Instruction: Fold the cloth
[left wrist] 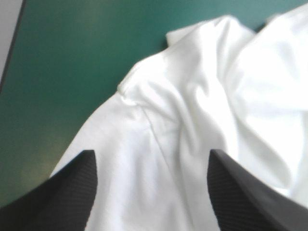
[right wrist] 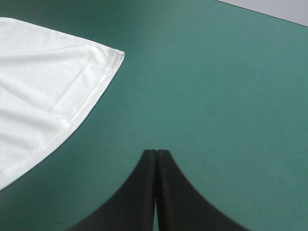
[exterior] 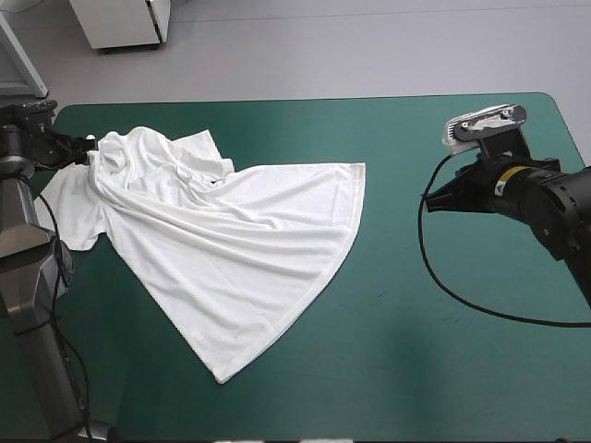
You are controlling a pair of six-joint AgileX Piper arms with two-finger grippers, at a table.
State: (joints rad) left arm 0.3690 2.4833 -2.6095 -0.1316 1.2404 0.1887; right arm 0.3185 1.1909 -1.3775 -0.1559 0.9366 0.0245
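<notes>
T-shirt [exterior: 231, 240]: white, short-sleeved, on the left half of the teal-green cover [exterior: 443, 351]. It is partly spread and bunched in folds toward the far-left corner, with one point of the hem aimed at the near edge.
Handling (judged): light, soft and limp. It will drape and sag when lifted and likely slide on the cover. Not fragile.
Where to hold (judged): edges only, meaning hem corners and shoulders. A pinch mid-panel would just gather folds.
Left gripper [left wrist: 153, 153]: black fingers spread wide over the bunched end, cloth lying between and beneath them, nothing pinched.
Right gripper [right wrist: 156, 153]: fingers pressed together in one arch, empty, over bare cover well apart from the hem.
High view only: whole outline, both arms.
Left wrist view only: shoulder seam [left wrist: 139, 103] just ahead of the fingers.
Right wrist and high views: stitched hem corner [right wrist: 115, 55], lying flat.
</notes>
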